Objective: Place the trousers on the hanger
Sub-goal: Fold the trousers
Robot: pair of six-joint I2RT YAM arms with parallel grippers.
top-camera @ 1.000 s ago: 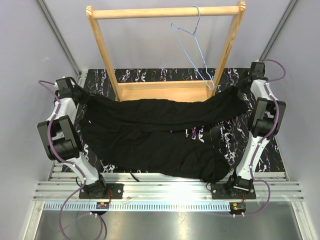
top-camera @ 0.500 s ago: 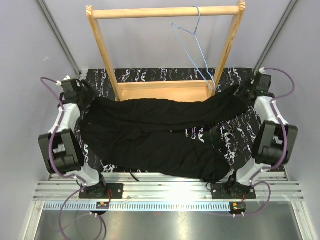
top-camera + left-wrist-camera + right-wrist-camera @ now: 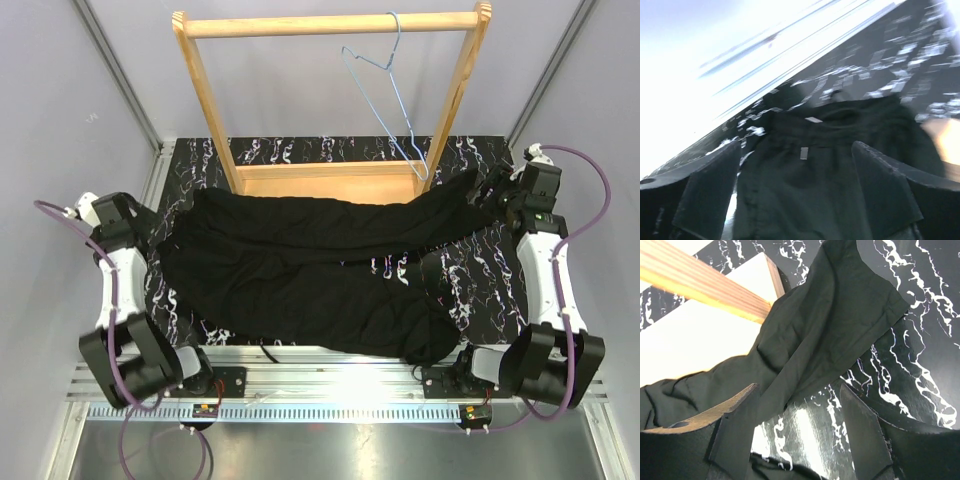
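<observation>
Trousers lie spread on your marbled mat before the wooden rack, where the blue hanger hangs by its hook. Your left gripper and right gripper both gape, holding nothing, one at each end of the cloth. A pale tab on the black fabric is too blurred to read

The trousers are matt, wrinkled cloth, the hanger thin wire, the rack smooth pale wood, the mat glossy marbled, the rail at 6 o'clock ribbed metal.
</observation>
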